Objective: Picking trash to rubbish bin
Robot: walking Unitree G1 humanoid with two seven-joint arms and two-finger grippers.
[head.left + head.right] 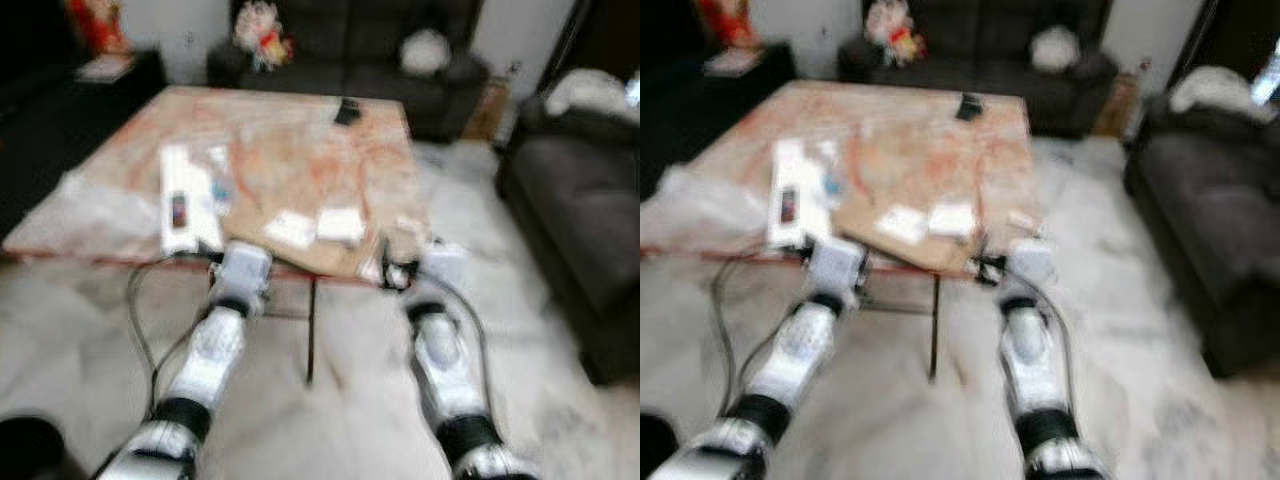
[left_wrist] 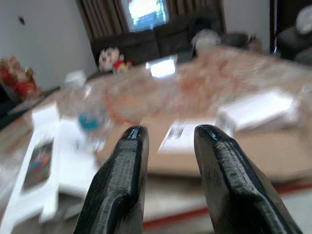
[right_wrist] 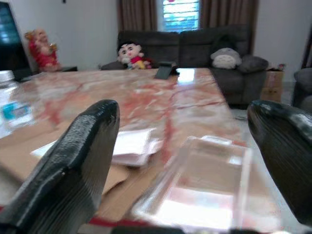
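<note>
A dark sofa stands along the far wall, and a second dark couch sits to the robot's right. Between them a large marble-patterned surface fills the middle of the room over a pale floor. On its near edge lies a flat sheet of brown cardboard carrying two white paper pieces. To the left lies a long white box, and beside it a plastic bottle with a blue label. A clear plastic container rests at the near right corner, just ahead of the right pincer, whose fingers are spread wide. The left pincer hovers at the near edge with a narrow gap between its fingers, holding nothing. A small dark object lies near the far edge.
</note>
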